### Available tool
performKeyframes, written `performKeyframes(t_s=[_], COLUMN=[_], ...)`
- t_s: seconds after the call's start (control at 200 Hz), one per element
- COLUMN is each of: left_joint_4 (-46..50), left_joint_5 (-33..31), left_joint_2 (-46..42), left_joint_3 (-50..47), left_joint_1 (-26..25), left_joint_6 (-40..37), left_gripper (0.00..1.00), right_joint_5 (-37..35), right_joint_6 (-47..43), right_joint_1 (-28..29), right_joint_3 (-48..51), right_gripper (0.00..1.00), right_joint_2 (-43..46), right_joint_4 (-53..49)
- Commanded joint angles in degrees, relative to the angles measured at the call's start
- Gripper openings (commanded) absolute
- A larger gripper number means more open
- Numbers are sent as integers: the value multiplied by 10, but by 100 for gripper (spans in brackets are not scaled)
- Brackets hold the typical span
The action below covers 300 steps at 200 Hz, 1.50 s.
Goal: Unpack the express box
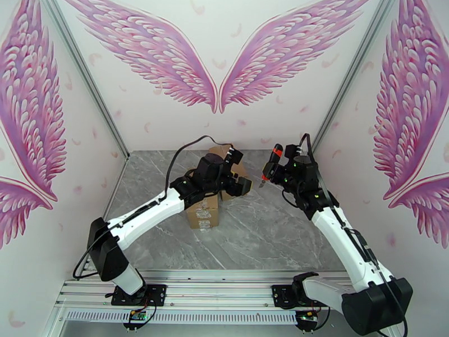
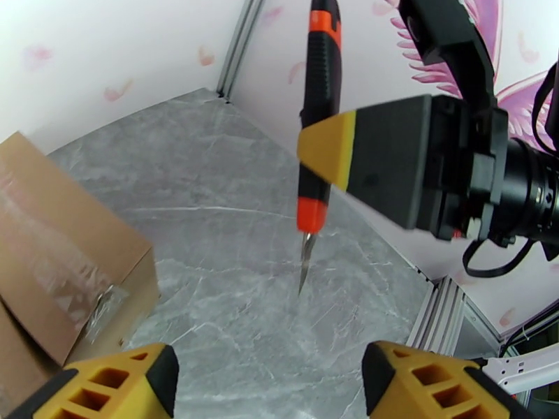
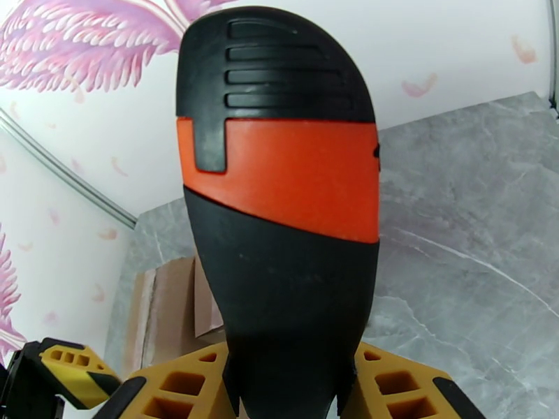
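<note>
My right gripper [image 3: 293,396] pinches the orange-and-black utility knife [image 3: 279,204] by its handle, and my left gripper [image 2: 269,382] hangs spread and empty, with the taped cardboard box [image 2: 49,253] at its 9 o'clock, mid-table. I judge the tape-cutting step is already done: the knife must go to meet my left gripper. My left arm covers the box's far top from above, and the handle hides the blade from my right wrist.
</note>
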<state>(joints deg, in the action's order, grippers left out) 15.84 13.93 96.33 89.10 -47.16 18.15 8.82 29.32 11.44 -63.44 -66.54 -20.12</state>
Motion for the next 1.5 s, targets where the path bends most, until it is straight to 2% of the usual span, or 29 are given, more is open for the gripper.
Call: performKeyframes(t_s=[0.0, 0.48, 0.68, 1.099, 1.384, 1.494], left_joint_4=[-49, -83, -67, -69, -69, -68], left_joint_5=[47, 117, 114, 130, 137, 140], left_joint_2=[18, 84, 98, 103, 109, 107], left_joint_3=[26, 59, 71, 73, 77, 79], left_joint_1=[-6, -14, -18, -19, -19, -20], left_joint_6=[19, 23, 11, 0, -3, -9], left_gripper=[70, 64, 56, 56, 40, 31], right_joint_5=[15, 46, 53, 63, 74, 74], right_joint_6=[15, 56, 59, 66, 77, 79], right_joint_1=[8, 17, 19, 19, 20, 21], right_joint_3=[16, 44, 49, 53, 58, 55], right_gripper=[40, 41, 41, 41, 41, 41], right_joint_2=[30, 67, 75, 78, 80, 81], right_joint_4=[6, 14, 23, 32, 43, 44])
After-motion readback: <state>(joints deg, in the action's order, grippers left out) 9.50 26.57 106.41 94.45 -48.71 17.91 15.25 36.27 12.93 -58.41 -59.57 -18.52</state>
